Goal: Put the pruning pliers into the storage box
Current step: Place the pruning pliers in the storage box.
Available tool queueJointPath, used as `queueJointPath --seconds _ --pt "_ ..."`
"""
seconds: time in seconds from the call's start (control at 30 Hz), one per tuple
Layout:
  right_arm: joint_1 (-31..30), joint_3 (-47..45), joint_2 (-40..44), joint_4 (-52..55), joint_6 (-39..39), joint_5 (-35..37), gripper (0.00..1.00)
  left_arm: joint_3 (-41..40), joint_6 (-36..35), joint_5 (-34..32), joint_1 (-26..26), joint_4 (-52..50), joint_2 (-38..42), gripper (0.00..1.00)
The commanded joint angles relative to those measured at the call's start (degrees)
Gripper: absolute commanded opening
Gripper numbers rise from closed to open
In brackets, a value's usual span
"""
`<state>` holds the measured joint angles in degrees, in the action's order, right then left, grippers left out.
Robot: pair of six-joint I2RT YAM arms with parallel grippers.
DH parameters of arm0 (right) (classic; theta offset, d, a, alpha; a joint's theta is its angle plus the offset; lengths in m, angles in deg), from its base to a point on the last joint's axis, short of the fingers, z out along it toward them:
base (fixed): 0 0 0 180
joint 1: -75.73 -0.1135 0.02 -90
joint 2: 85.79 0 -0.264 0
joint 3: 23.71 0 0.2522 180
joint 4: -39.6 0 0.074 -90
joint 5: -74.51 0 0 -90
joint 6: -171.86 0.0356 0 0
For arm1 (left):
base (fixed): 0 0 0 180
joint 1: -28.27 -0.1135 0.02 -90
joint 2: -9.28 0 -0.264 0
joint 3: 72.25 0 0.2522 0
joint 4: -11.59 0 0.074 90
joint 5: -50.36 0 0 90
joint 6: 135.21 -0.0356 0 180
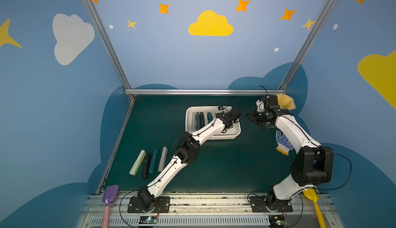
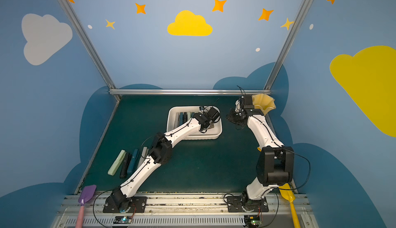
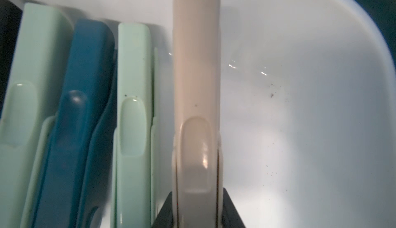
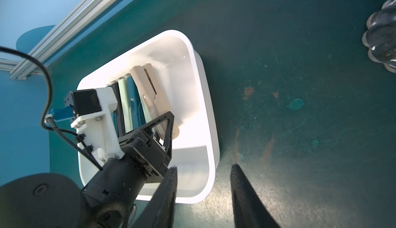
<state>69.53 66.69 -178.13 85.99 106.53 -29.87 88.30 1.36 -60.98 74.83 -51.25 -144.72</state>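
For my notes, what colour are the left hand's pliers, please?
Those pliers are beige, clearest in the left wrist view.

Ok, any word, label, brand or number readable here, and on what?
None readable.
The beige bar-shaped pruning pliers in the left hand, the pale green pliers and teal-blue pliers beside it, and the shallow white plastic storage box show no print.
The circuit boards at the arm bases are too small to read.

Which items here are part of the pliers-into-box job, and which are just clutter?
Job:
- storage box
- beige pliers, clamped in the left gripper inside the box
- pliers already in the box
- four pliers on the mat

Lying about:
- purple shovel
- yellow shovel
- yellow vase
- dotted glove
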Motion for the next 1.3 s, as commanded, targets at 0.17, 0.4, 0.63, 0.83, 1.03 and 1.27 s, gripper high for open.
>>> queueJointPath --seconds 0.17,0.4,0.63,0.83,1.03,1.27 --pt "0.2 -0.3 -0.1 -0.8 0.2 -0.6 0.39 0.5 0.2 -1.6 -0.7 -0.2 -1.4 0.32" --pt "0.2 -0.2 -0.2 -0.8 0.3 -0.7 0.40 0.6 -0.2 -1.5 -0.8 -0.1 -0.9 0.34" --pt "0.3 -0.1 -0.6 -0.8 0.2 -0.9 0.40 0.5 -3.6 -3.9 -0.4 -0.4 2.8 0.46" --pt "0.1 0.1 -0.7 -0.6 -0.1 -1.3 0.40 -0.2 -6.2 -7.8 -0.4 -1.3 8.1 0.62" --pt "-0.5 0.8 -0.9 -0.2 -0.2 -1.2 0.40 -1.1 -10.3 -10.7 -0.3 -1.5 15.1 0.67" --pt "-3.3 2.7 -2.5 -0.4 -0.2 -1.3 0.40 -19.0 -14.9 -12.9 -2.2 -0.8 30.8 0.71"
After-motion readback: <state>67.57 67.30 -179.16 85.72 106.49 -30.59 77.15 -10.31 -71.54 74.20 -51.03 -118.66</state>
